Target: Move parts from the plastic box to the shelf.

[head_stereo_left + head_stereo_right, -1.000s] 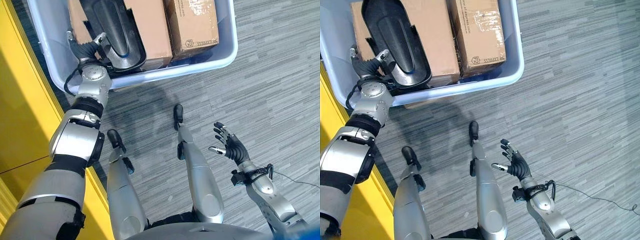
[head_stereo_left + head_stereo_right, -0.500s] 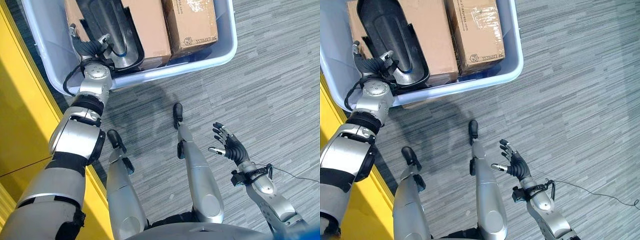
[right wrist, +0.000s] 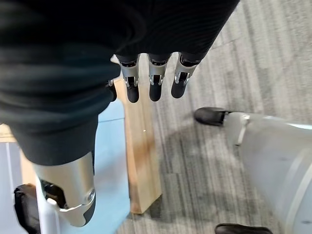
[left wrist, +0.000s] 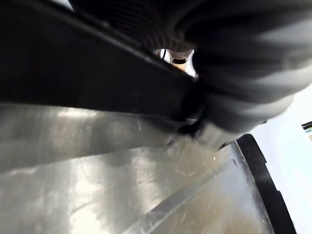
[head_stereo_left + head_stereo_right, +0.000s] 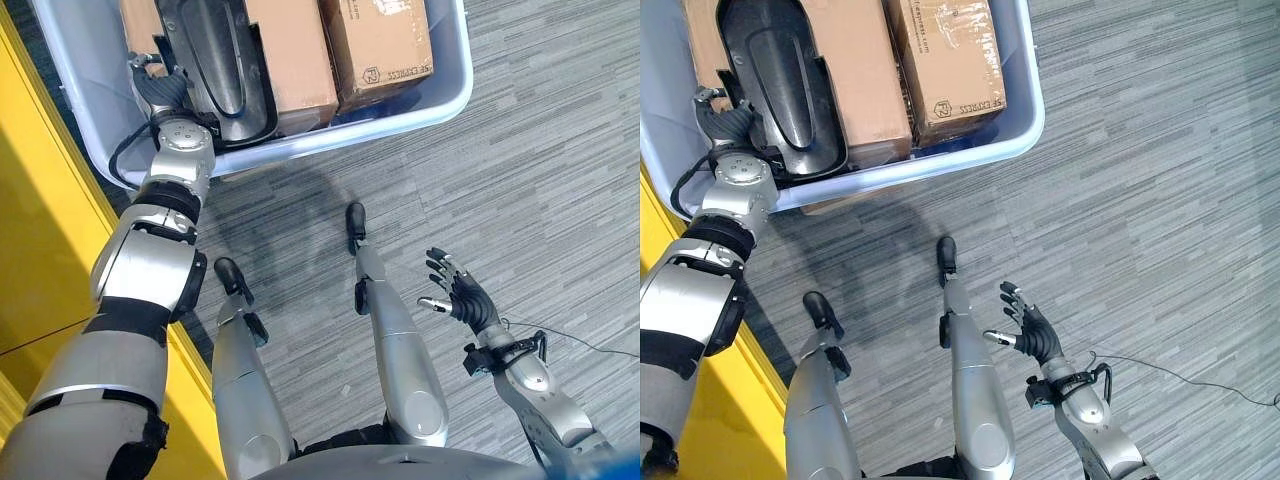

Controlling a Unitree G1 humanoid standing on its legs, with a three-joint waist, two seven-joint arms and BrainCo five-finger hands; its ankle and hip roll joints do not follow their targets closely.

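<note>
Grey carpet (image 5: 540, 160) with thin stripes covers the floor, and a bright yellow wall (image 5: 40, 240) runs along the robot's left side. On a wooden support sits a plastic box (image 5: 455, 95), pale blue and opaque, with rounded corners and a thick rim. Two brown cardboard boxes (image 5: 375, 40) stand inside it, side by side. On top of the left one lies a long black part (image 5: 222, 75), smooth and shiny, shaped a bit like a shoe sole with a raised edge.

The left hand (image 5: 160, 92) reaches over the near rim of the plastic box and is at the near end of the black part. Its fingers are closing on the part. The left wrist view is very close up and shows a dark edge over a scratched, shiny grey surface.

The right hand (image 5: 1032, 330) hangs low over the carpet, well apart from the box, with its fingers spread and holding nothing. The right wrist view shows a pale wooden block (image 3: 141, 146) beside the light blue plastic box.
</note>
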